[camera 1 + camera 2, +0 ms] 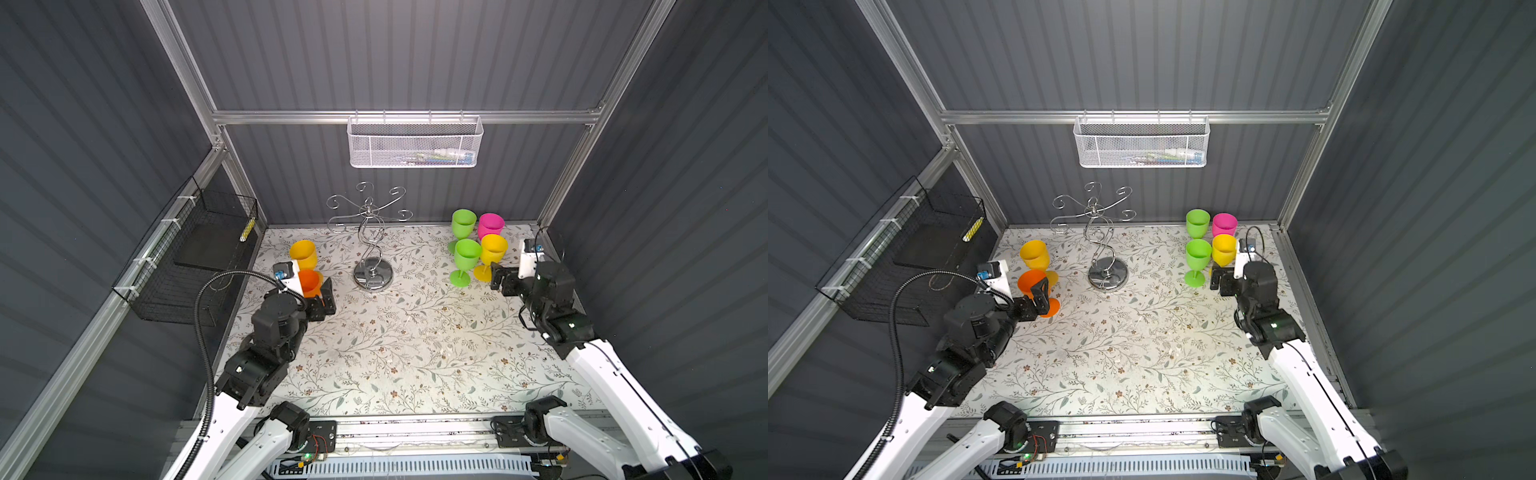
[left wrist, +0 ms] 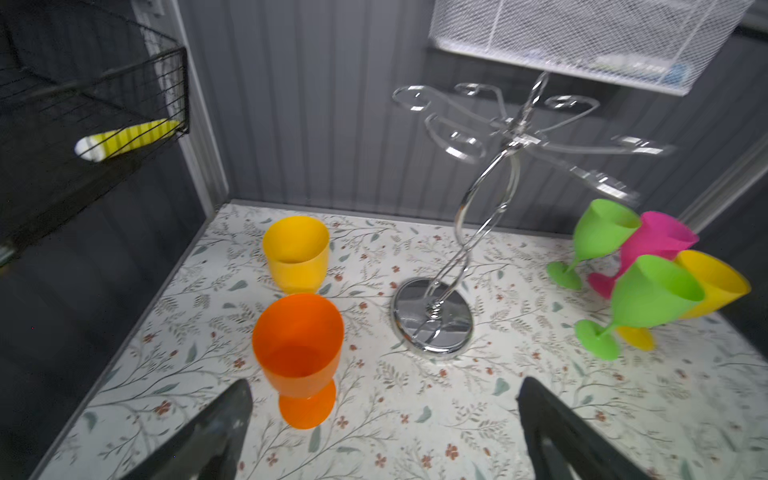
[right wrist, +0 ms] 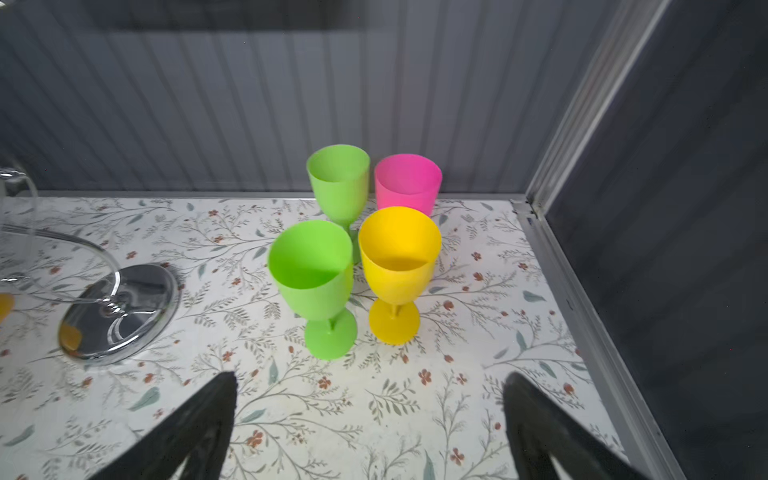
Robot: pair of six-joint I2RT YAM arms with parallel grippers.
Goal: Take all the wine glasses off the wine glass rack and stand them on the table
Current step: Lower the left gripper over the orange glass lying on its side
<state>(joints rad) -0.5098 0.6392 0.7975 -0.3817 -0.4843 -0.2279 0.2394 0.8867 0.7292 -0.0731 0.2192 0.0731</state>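
Rack: we took the wine glass rack (image 1: 373, 275) as our landmark. It stood upright on its shiny disc base on the floral table (image 1: 415, 353), its twisted stem rising to 6 curled arms.

Glasses left of the rack: the left yellow glass (image 2: 296, 253) and the orange glass (image 2: 297, 345) stood upright on their feet, close together. The yellow one was about level with the rack's base, the orange one nearer the robot.

Glasses right of the rack: 4 stood upright in a tight cluster. The rear green glass (image 3: 338, 178) and the pink glass (image 3: 408, 180) were behind; the front green glass (image 3: 311, 266) and the right yellow glass (image 3: 399, 253) were ahead of them.

Left gripper (image 2: 384, 386): we saw it released, jaws wide and holding nothing, left of the rack. The orange glass stood beyond and below the raised fingers, clear of both.

Right gripper (image 3: 371, 378): released, jaws spread with only table between them. It sat right of the rack, near the front 2 glasses but apart from them.

Baskets: a white mesh basket (image 1: 415, 143) hung above and behind the rack. A black wire basket (image 1: 187, 257) hung well to the rack's left.
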